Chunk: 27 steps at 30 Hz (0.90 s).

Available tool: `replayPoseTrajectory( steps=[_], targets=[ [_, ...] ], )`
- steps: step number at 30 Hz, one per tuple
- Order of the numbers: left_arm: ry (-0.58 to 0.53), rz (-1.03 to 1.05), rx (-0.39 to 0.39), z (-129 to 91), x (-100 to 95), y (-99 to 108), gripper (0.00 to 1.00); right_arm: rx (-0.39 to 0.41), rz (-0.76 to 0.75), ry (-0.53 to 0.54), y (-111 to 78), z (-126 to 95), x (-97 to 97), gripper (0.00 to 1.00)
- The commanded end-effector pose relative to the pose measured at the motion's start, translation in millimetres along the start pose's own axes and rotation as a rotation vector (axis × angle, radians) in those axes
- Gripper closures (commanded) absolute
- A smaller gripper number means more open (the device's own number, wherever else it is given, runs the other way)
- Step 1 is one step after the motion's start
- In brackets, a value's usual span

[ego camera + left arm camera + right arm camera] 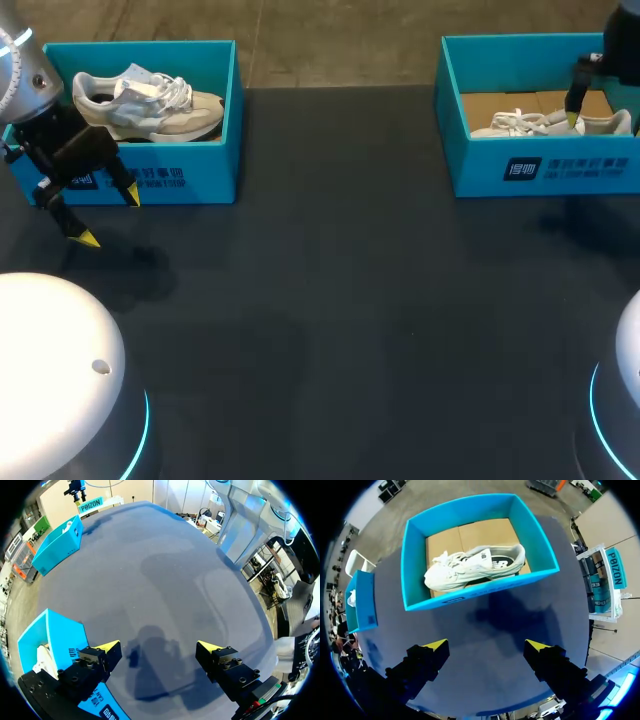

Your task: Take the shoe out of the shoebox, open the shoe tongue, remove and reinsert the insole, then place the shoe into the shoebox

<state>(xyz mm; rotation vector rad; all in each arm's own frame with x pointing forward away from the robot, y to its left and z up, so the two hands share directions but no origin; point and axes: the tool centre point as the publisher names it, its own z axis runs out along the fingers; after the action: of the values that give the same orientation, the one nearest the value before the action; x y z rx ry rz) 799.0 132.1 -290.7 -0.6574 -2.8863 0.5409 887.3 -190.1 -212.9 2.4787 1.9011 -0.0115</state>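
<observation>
Looks like step one to me, no shoe is out yet. Over the near-left counter (pixel 330 300) the left gripper (pixel 108 216) hangs with fingers apart and empty, just in front of the left shoebox (pixel 190 175) with its beige shoe (pixel 150 105). Far right, the right gripper (pixel 486 645), also spread and empty, hovers by the right shoebox (pixel 412 550) holding the white shoe (pixel 472 567). Next it needs to drop in and pinch that shoe.

Two open-topped teal shoeboxes sit at the table's far edge, well apart. Left shoebox (pixel 205 150), far-L corner, holds a grey-beige sneaker (pixel 150 104) w/ white laces, toe toward table's middle. Right shoebox (pixel 480 165), far-R corner, has a brown cardboard floor. White sneaker (pixel 472 567) lies lengthwise in it near the front wall, toe toward table's middle.
</observation>
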Motion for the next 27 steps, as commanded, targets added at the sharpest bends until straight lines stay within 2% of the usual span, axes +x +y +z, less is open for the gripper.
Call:
replayPoseTrajectory(
  steps=[1, 6, 13, 16, 21, 27],
  targets=[
    [0.001, -0.001, -0.004, 0.2, 0.2, -0.5, 0.00, 0.006, 0.000, 0.002, 2.9, 0.8, -0.5, 0.00],
    [-0.012, 0.036, -0.021, -10.7, -1.0, 3.5, 0.00, 0.006, 0.000, 0.002, 2.9, 0.8, -0.5, 0.00],
    [0.000, 0.281, -0.119, -56.0, -4.0, 18.9, 0.00, 0.006, 0.000, 0.002, 2.9, 0.8, -0.5, 0.00],
    [0.008, 0.358, -0.151, -77.0, -14.3, 32.8, 0.00, 0.006, 0.000, 0.002, 2.9, 0.8, -0.5, 0.00],
    [0.030, 0.483, -0.143, -108.5, -37.5, 65.0, 0.00, 0.006, 0.000, 0.002, 2.9, 0.8, -0.5, 0.00],
    [0.044, 0.577, -0.185, -129.6, -59.4, 101.1, 0.00, 0.006, 0.000, 0.002, 2.9, 0.8, -0.5, 0.00]
  ],
)
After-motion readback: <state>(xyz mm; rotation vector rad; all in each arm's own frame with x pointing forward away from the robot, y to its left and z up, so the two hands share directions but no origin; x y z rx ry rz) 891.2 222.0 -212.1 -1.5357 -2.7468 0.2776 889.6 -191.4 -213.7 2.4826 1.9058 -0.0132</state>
